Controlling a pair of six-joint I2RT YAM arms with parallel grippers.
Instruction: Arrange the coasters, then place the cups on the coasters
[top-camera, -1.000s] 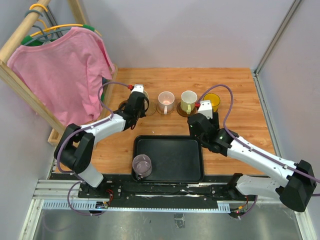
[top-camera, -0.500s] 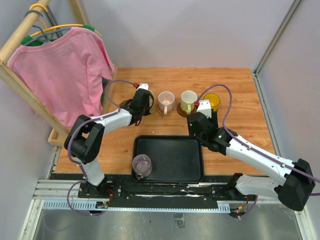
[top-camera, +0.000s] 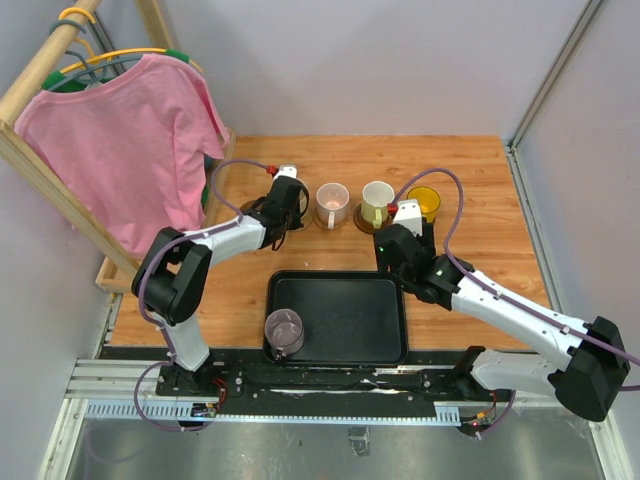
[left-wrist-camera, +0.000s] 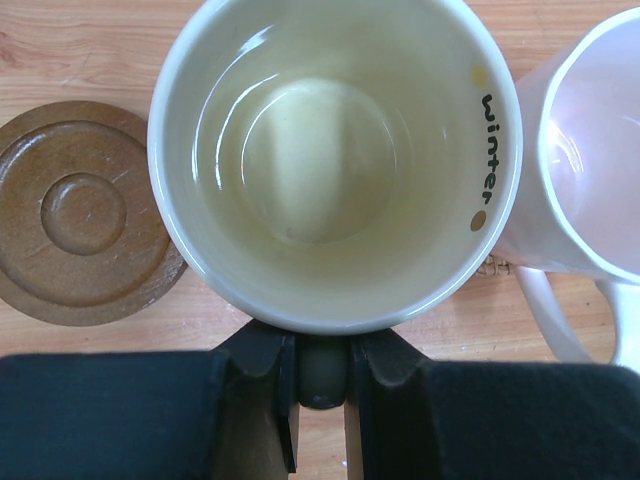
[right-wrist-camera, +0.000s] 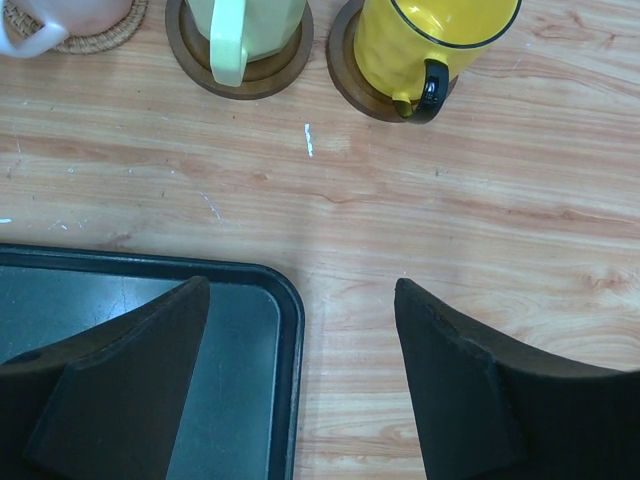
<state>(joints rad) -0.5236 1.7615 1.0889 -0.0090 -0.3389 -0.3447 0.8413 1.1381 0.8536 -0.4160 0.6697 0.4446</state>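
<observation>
Your left gripper (left-wrist-camera: 322, 352) is pinched tight on the handle of the whitish pale green ceramic mug (left-wrist-camera: 330, 150), which is between a bare dark brown round grooved coaster (left-wrist-camera: 82, 240) and the pale pink mug (left-wrist-camera: 590, 160). Your right gripper (right-wrist-camera: 300, 300) gapes wide and holds nothing, above the wooden table (right-wrist-camera: 450, 230) at the corner of the black rectangular tray (right-wrist-camera: 250, 330). The cream-yellow mug (right-wrist-camera: 245, 25) and the opaque yellow mug (right-wrist-camera: 430, 30) are ahead of it on brown coasters.

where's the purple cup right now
In the top view the greyish purple cup stands at the near-left corner of the black tray, well nearer the arm bases than the pale pink cup.
</observation>
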